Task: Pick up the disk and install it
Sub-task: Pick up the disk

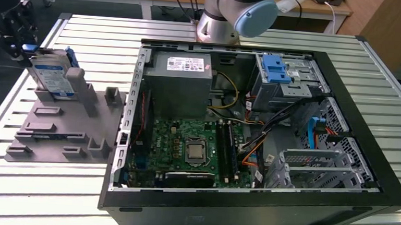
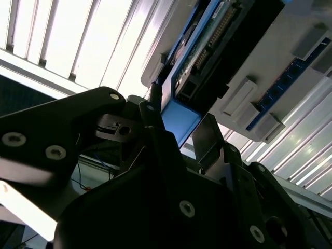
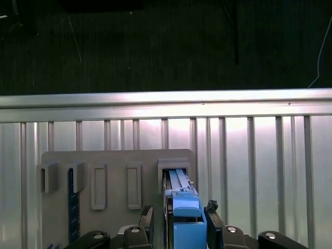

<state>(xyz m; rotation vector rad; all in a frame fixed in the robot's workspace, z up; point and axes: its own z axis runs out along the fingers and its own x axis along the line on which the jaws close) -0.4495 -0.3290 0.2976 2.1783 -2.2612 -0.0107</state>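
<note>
Slatted metal table [image 1: 383, 92], dark floor [image 3: 155, 46] beyond; end effector [image 3: 179, 210] spread, straddling disk [image 3: 181, 193] upright in grey fixture [image 3: 114, 161].

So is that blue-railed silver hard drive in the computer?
Out: the disk stands upright in a grey plastic holder beside the open black computer case.

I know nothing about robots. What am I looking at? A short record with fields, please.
disk: standing on edge in a slot of the grey holder
gripper: at the disk's top, fingers open on either side of it
computer case: lid off, lying on the slatted table, to the exterior view's right of the holder
progress: disk not yet installed
</note>
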